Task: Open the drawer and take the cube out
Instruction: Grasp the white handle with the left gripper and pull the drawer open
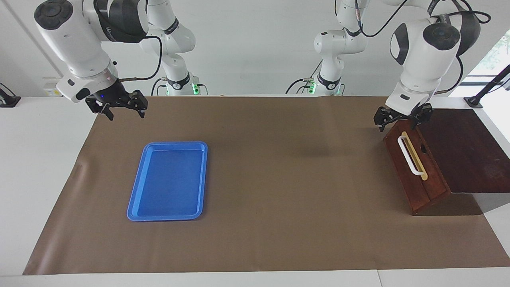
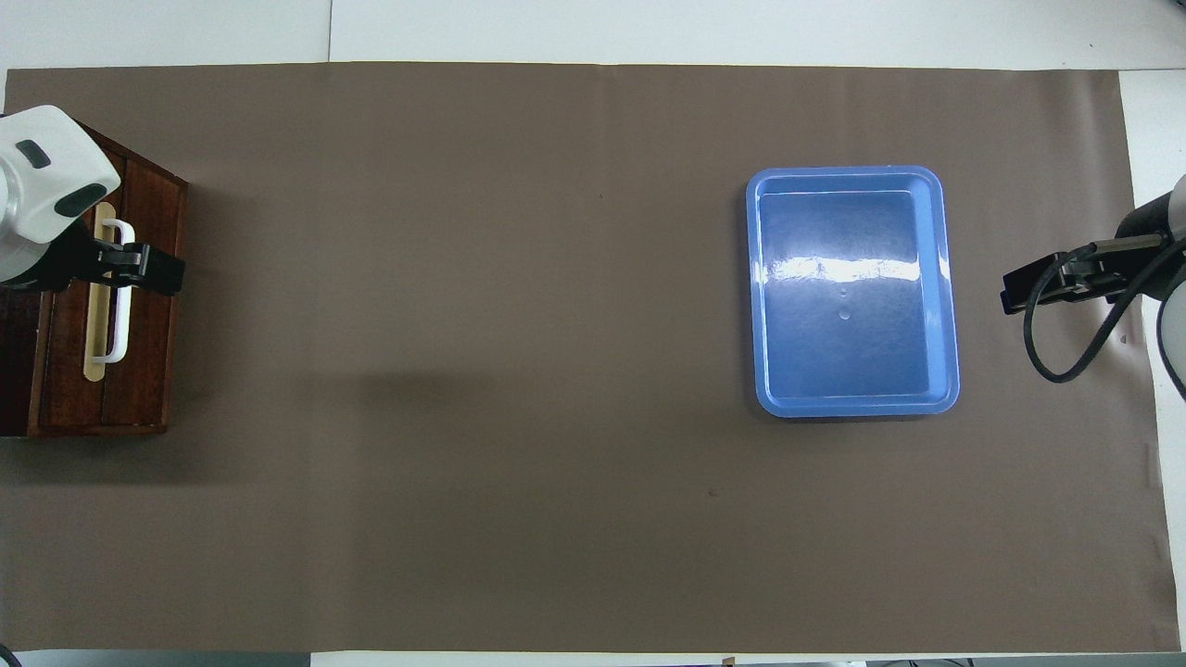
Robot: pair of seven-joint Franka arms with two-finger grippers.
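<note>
The dark reddish-brown drawer [image 1: 406, 175] [image 2: 148, 352] is closed inside its wooden box at the left arm's end of the table. Its white bar handle [image 1: 409, 155] [image 2: 116, 315] runs along a pale yellow strip on the sloping front. My left gripper [image 1: 397, 124] [image 2: 139, 269] hangs open above the handle's middle, holding nothing. My right gripper [image 1: 125, 113] [image 2: 1028, 287] waits open and empty, raised over the mat's edge at the right arm's end. The cube is hidden.
A flat blue tray [image 1: 169, 179] [image 2: 852, 296] lies empty on the brown mat [image 1: 279, 179] toward the right arm's end. The box's dark top [image 1: 466, 151] stretches from the drawer front to the table's end.
</note>
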